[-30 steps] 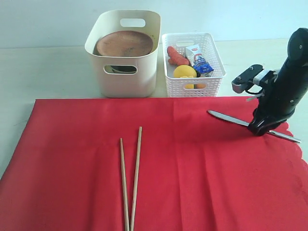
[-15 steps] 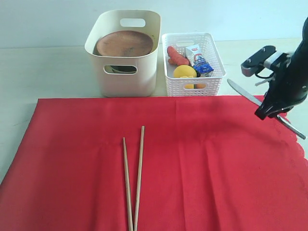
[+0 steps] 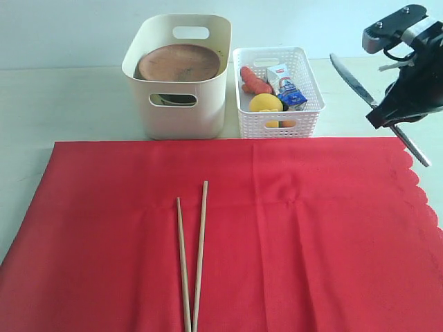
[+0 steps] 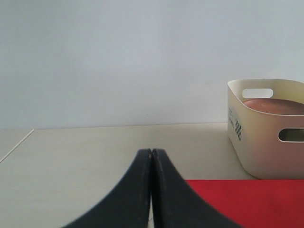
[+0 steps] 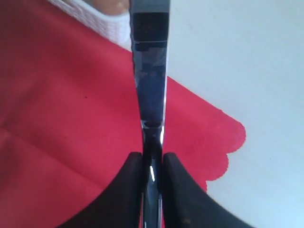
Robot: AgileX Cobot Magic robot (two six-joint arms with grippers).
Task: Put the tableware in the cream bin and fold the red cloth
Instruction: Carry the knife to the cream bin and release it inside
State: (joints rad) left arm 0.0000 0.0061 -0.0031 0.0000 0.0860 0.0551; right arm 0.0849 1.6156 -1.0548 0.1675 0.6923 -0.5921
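A: How many pieces are out?
B: Two chopsticks (image 3: 200, 256), lower centre on the red cloth (image 3: 311, 228). One knife (image 3: 353, 79), upper right, pinched tight in the right hand (image 3: 385, 115).
A: Containers?
B: Cream bin (image 3: 181, 117), upper centre, shows one brown plate (image 3: 178, 63). The white lattice basket (image 3: 277, 124) beside it holds one lemon (image 3: 266, 103), one sausage (image 3: 255, 81) and one milk carton (image 3: 286, 86). Left hand (image 4: 151, 156) is closed and empty.

There was one red cloth (image 3: 311, 235), with two chopsticks (image 3: 200, 256) and one knife (image 3: 353, 79). Two containers were in view: one cream bin (image 3: 181, 117) and one white basket (image 3: 256, 123). There was one brown plate (image 3: 178, 63). Three food items showed: one lemon (image 3: 266, 102), one sausage (image 3: 255, 81) and one carton (image 3: 285, 86). That left one left end effector (image 4: 151, 154), one right end effector (image 5: 152, 161) and one worktop (image 3: 69, 104).
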